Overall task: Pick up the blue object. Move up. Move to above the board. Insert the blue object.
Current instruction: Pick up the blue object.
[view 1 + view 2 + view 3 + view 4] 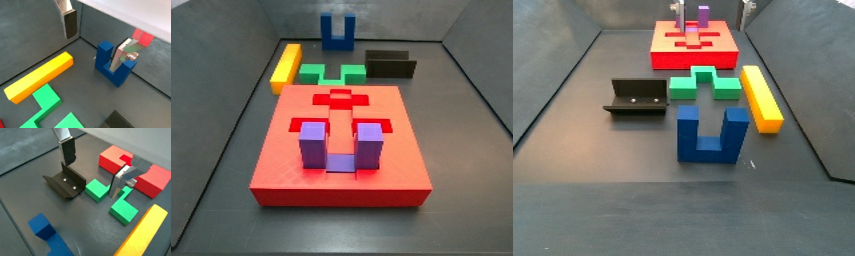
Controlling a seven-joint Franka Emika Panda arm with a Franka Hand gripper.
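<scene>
The blue object (pixel 714 130) is a dark-blue U-shaped block standing upright on the grey floor, prongs up; it shows in both side views (pixel 335 30) and both wrist views (pixel 109 64) (pixel 47 230). The board (pixel 338 140) is a large red slab with cut-outs, and a purple U-shaped block (pixel 337 145) sits in one of them. My gripper (pixel 92 52) is open and empty, well above the floor between the blue object and the board. Its fingers (pixel 67 150) are spread wide. One finger (pixel 122 55) lines up in front of the blue block in one wrist view without touching it.
The dark fixture (pixel 640 97) stands left of a green piece (pixel 704 82). A long yellow bar (pixel 760 95) lies to the right of the green piece. Grey walls enclose the floor on all sides. The board also shows in a side view (pixel 694 40).
</scene>
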